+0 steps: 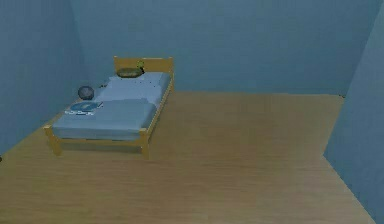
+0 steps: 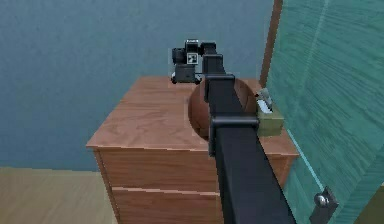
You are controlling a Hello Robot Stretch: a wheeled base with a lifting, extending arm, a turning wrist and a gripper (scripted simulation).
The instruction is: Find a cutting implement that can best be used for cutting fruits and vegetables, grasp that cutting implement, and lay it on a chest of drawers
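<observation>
In the arm side view a wooden chest of drawers (image 2: 140,120) stands against a blue wall. The dark arm bar (image 2: 235,140) reaches out over its top. At the arm's far end the gripper (image 2: 183,66) sits near the top's back edge, and I cannot tell whether it holds anything. A brown rounded shape (image 2: 198,115) lies on the top behind the arm, showing on both sides of it. Right of the arm, a small olive block with a pale grey piece on it (image 2: 267,113) rests on the top. No shape reads clearly as a knife.
A teal panel with a metal handle (image 2: 322,200) stands close at the arm side view's right. In the forward view a wooden-framed bed (image 1: 110,115) stands at the left with a grey ball (image 1: 87,92) and small things on it. Bare wood floor (image 1: 240,150) spreads beyond.
</observation>
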